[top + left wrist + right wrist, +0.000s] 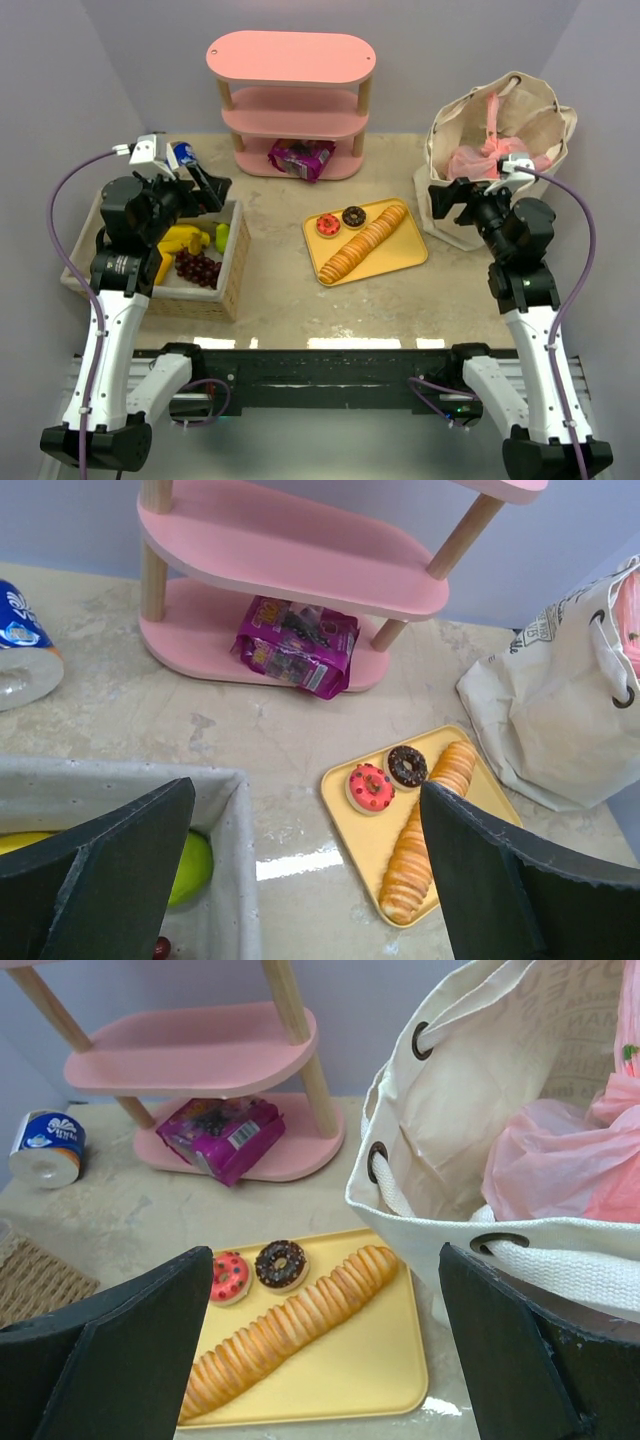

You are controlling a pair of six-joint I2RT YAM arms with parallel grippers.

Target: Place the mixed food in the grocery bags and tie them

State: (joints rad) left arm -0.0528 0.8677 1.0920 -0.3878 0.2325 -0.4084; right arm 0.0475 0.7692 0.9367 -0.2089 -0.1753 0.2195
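Observation:
The beige canvas bag (455, 125) stands open at the right, with the pink plastic bag (478, 162) inside it. Both also show in the right wrist view: the canvas bag (450, 1110) and the pink bag (560, 1160). My right gripper (438, 203) is open and empty, just left of the canvas bag and above the tray's right end. My left gripper (212, 190) is open and empty over the far right corner of the woven basket (235, 270). A purple snack packet (300, 157) lies on the shelf's bottom board. No bottle, cans or peaches show.
A pink three-board shelf (290, 55) stands at the back. A yellow tray (400, 255) holds a pink donut (327, 225), a chocolate donut (353, 216) and a long bread (370, 240). The basket holds bananas (185, 238), grapes (198, 268) and a green fruit. A blue-white roll (185, 155) lies behind it.

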